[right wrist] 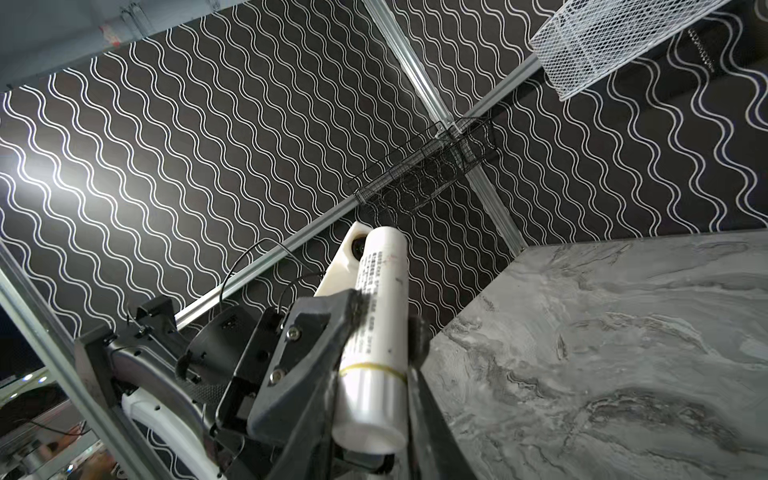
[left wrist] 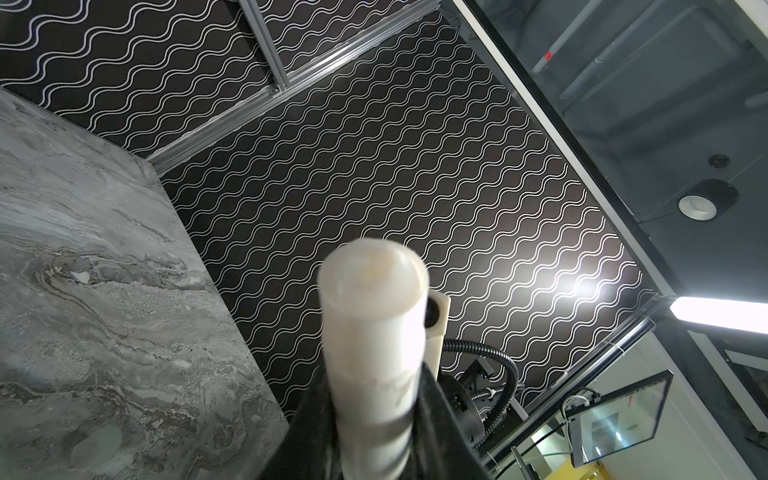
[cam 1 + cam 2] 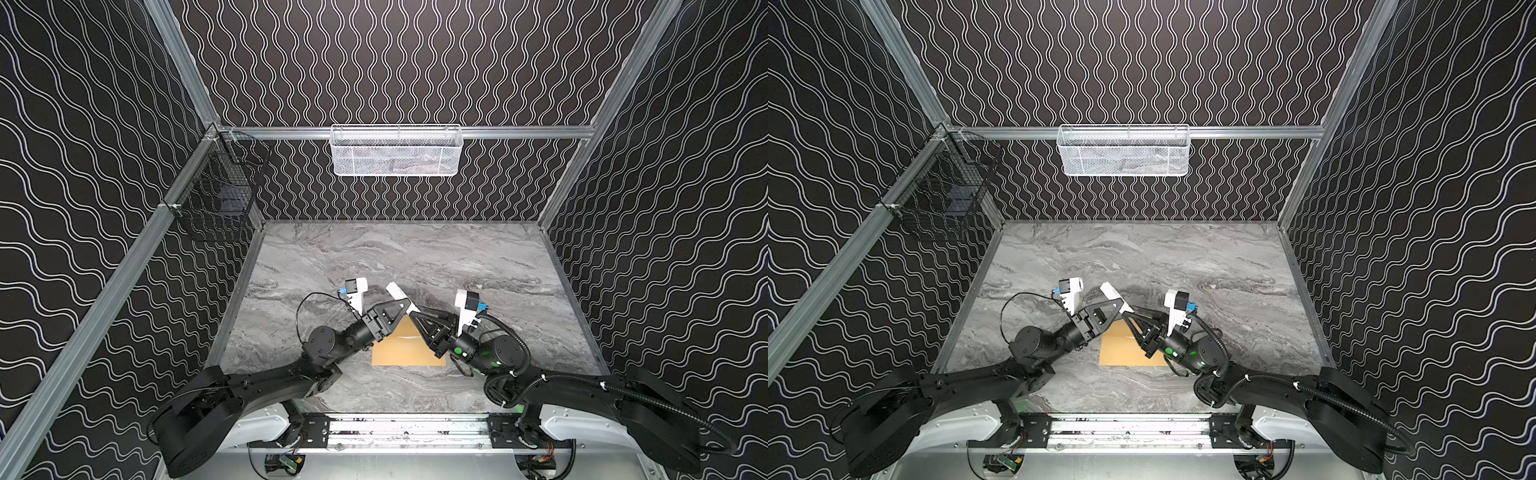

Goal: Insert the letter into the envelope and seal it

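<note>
A tan envelope lies flat on the marble table, partly under both grippers. The letter is out of view. A small white cylinder is held tilted above the envelope's far edge, between the two arms. My left gripper is shut on the cylinder's body. My right gripper is shut on the smooth end below the yellow ring of the cylinder. The two gripper tips meet almost touching.
A white mesh basket hangs on the back wall and a black wire basket on the left wall. Bare marble table stretches behind the grippers up to the patterned walls.
</note>
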`<move>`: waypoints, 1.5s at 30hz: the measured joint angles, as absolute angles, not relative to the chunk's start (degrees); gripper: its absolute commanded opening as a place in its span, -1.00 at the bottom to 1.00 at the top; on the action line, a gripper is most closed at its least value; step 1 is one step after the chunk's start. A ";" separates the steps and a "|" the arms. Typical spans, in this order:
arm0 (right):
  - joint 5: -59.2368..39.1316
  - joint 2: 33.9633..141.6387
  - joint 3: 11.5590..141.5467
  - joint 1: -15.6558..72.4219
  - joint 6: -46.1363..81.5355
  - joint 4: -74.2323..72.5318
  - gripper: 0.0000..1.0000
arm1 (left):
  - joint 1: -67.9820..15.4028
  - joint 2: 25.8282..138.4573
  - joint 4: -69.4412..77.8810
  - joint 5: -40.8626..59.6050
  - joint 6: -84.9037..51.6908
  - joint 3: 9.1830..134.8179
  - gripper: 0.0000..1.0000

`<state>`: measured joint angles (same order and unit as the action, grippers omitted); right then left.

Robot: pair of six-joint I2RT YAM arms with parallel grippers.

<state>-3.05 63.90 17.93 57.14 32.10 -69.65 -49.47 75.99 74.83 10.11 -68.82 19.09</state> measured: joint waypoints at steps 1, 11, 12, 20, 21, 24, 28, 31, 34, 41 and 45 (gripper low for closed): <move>-4.25 62.98 17.61 56.62 31.66 -69.28 -0.05 | -49.45 75.99 74.74 9.78 -68.84 19.05 -1.00; -7.90 52.12 20.12 55.40 -7.75 -49.80 0.36 | -49.36 74.59 67.48 5.45 -70.35 20.53 -1.00; -7.16 52.21 19.40 55.40 -12.91 -48.97 0.39 | -49.47 74.11 66.48 4.91 -70.35 20.95 -1.00; 0.95 57.71 13.54 55.94 -38.83 -57.43 0.24 | -51.07 73.34 63.40 2.83 -70.35 21.69 -1.00; 1.76 58.52 13.43 56.23 -40.10 -59.94 0.21 | -51.16 73.34 63.29 2.55 -70.35 21.65 -1.00; 3.38 60.99 13.39 57.04 -42.19 -65.71 0.18 | -51.40 73.32 63.26 2.13 -70.32 21.58 -1.00; 4.89 64.05 13.91 57.74 -43.11 -70.63 0.10 | -51.55 73.30 63.22 1.93 -70.28 21.58 -1.00; 5.28 66.26 15.03 58.02 -43.09 -73.28 0.02 | -51.72 73.84 63.55 1.96 -70.28 21.58 -1.00; 5.48 68.51 15.99 58.06 -43.07 -75.50 -0.07 | -51.77 74.35 63.86 1.96 -70.28 21.41 -1.00; 5.43 71.83 17.32 58.08 -42.59 -78.30 -0.37 | -51.77 74.19 64.71 1.72 -70.28 21.08 -1.00; 5.45 72.20 17.37 58.17 -42.09 -78.70 -0.51 | -51.77 74.02 64.86 1.58 -70.24 20.95 -1.00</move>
<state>5.45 72.20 17.37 58.17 -42.09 -78.70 -51.77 74.02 64.86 1.58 -70.24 20.95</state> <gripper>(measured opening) 0.275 0.271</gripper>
